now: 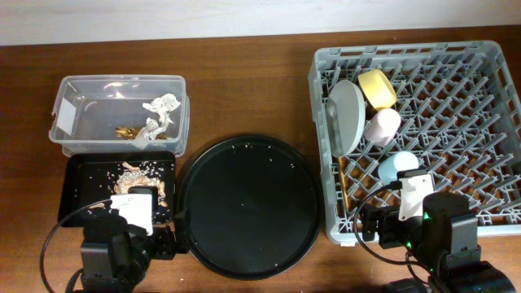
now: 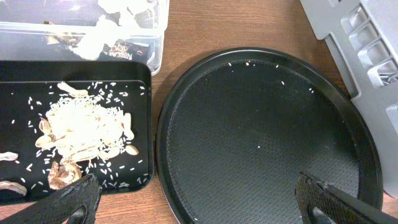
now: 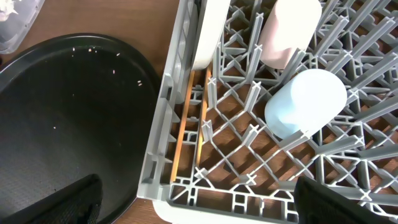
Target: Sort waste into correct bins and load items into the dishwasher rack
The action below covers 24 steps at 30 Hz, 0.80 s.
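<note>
The grey dishwasher rack (image 1: 456,89) at the right holds the pale plate (image 1: 348,115) on edge, the yellow bowl (image 1: 377,88), the pink cup (image 1: 383,126), the blue cup (image 1: 396,167) and two chopsticks (image 3: 186,124) lying along its left wall. The clear tub (image 1: 77,114) at far left holds the white tissue (image 1: 159,114) and gold-brown wrapper (image 1: 126,131). The shallow black tray (image 1: 81,175) holds brown scraps and rice (image 2: 81,130). My left gripper (image 2: 199,202) is open and empty at the near edge between black tray and round tray. My right gripper (image 3: 199,199) is open and empty over the rack's near left corner.
A large round black tray (image 1: 248,203) with a few rice grains lies in the middle between the bins and the rack. The table (image 1: 244,89) is brown wood. Both arms sit at the near edge.
</note>
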Tool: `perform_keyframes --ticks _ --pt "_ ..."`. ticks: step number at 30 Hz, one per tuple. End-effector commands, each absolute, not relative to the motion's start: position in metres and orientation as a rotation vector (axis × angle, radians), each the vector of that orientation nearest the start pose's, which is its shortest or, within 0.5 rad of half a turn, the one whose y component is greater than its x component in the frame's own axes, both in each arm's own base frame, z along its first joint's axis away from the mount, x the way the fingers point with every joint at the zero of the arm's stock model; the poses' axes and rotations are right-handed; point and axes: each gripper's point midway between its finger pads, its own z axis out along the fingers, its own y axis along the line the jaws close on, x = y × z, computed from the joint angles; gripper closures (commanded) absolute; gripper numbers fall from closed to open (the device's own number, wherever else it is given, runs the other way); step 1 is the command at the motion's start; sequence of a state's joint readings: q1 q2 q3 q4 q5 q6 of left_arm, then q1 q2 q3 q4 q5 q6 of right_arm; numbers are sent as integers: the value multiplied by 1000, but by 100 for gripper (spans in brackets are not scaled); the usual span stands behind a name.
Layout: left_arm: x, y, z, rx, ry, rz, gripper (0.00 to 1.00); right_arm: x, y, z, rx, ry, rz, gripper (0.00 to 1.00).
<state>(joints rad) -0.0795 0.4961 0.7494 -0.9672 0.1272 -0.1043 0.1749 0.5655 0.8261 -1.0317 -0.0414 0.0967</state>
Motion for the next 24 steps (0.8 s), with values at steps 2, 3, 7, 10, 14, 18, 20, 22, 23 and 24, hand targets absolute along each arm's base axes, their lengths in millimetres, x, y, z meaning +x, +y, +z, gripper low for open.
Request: perform_keyframes --ticks 2,3,7,10,14,18,20,22,23,24 --pt "192 -37 195 57 2291 -232 1 191 37 202 -100 2350 159 1" --pt "192 -37 195 57 2292 -232 1 191 37 202 -100 2350 159 1" --pt "192 -37 195 57 2291 -232 1 187 31 206 -96 2324 122 1" --pt "192 -37 195 57 2292 -233 1 185 22 212 -49 2260 97 1" --pt "192 -37 195 57 2292 -233 1 181 8 210 26 2133 55 1" --pt "192 -37 195 57 2291 -232 1 181 0 196 71 1999 38 1" --pt "192 -37 195 57 2292 -232 1 189 -1 190 79 1909 38 1" --pt "192 -37 195 57 2292 -232 1 203 -1 186 79 1848 41 1" --pt "192 -37 195 57 2292 -232 1 210 -1 186 76 1814 46 1" --pt "192 -37 195 57 2292 -233 1 218 -1 187 76 1771 46 1"
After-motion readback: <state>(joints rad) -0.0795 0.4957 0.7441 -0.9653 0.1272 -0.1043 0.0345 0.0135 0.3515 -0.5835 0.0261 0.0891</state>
